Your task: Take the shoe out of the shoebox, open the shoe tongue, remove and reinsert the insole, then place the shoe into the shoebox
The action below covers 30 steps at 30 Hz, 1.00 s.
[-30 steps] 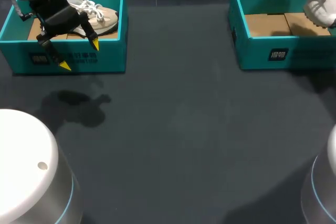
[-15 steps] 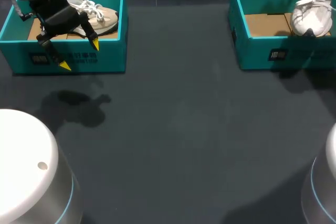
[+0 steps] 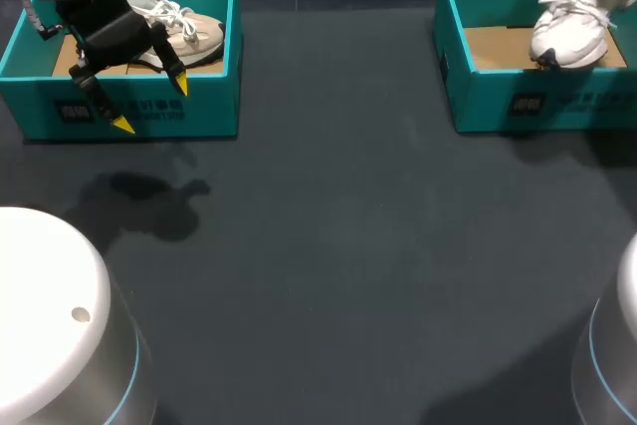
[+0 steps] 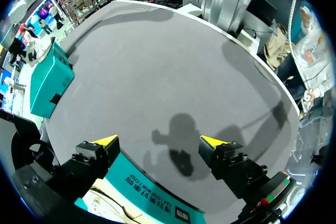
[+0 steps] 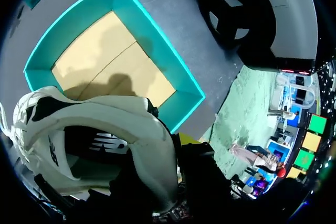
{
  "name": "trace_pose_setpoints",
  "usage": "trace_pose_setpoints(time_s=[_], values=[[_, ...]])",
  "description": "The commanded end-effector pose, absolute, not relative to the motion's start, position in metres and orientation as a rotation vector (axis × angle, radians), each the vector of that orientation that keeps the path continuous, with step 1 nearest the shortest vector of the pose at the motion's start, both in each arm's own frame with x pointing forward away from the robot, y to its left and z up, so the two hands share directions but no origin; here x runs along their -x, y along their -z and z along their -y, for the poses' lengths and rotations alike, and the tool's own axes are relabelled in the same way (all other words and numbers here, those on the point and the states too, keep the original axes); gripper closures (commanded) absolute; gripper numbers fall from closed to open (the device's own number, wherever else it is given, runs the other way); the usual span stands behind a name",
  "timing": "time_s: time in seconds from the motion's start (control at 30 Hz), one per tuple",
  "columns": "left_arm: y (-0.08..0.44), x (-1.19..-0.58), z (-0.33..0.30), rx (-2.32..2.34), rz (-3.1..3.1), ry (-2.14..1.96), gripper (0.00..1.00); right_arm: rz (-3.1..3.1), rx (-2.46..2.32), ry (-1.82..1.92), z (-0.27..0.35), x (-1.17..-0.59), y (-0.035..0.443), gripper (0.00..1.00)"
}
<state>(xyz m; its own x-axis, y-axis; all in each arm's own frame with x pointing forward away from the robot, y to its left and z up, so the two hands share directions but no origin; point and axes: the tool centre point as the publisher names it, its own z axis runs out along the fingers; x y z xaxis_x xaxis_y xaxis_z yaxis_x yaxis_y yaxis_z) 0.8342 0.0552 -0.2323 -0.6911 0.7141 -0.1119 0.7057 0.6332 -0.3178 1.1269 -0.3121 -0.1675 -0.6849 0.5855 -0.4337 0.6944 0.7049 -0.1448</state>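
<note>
Step in hand: the white shoe (image 3: 567,35) is judged to be on its way into the right shoebox (image 3: 557,105). The tongue and insole work is judged to be already done.
White shoe: it is held steeply, toe down and heel up, over the cardboard floor of the right shoebox. The toe is close to the front wall. Whether it touches the wall cannot be told.
Right gripper (image 5: 176,148): the fingers are mostly hidden behind the shoe in the right wrist view. From the way the shoe hangs, they are judged to be clamped on its heel collar.
Left gripper (image 3: 149,105): the fingers are spread wide apart with nothing between them. It hangs over the front wall of the left shoebox (image 3: 139,116).
Beige shoe (image 3: 194,35): it lies inside the left shoebox, behind the left gripper and untouched.
Worktop (image 3: 338,246): dark open space lies between the two boxes, where the shoe could be set down.
Risk, snagging: the low toe could be caught on the front wall if the shoe is carried sideways as it is lowered, and the box could be dragged along.
Risk, slipping: a soft collar gives a weak hold, so the shoe could be swung or dropped by a quick move.
</note>
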Motion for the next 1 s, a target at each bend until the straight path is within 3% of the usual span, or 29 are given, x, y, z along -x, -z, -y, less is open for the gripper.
trace_pose_setpoints(time_s=[0.03, 0.37, 0.63, 1.0], values=[[0.233, -0.834, -0.056, 1.226, 2.818, -0.528, 0.00, -2.372, -1.246, 0.484, 0.308, -1.122, 0.164, 1.00], [0.233, -0.834, -0.056, 1.226, 2.818, -0.528, 0.00, -2.372, -1.246, 0.484, 0.308, -1.122, 0.164, 1.00], [0.233, -0.834, -0.056, 1.226, 2.818, -0.528, 0.00, -2.170, -1.645, 0.305, 0.333, -1.097, 0.190, 1.00], [0.233, -0.834, -0.056, 1.226, 2.818, -0.528, 0.00, -2.060, -1.727, 0.258, 0.336, -1.089, 0.189, 1.00]])
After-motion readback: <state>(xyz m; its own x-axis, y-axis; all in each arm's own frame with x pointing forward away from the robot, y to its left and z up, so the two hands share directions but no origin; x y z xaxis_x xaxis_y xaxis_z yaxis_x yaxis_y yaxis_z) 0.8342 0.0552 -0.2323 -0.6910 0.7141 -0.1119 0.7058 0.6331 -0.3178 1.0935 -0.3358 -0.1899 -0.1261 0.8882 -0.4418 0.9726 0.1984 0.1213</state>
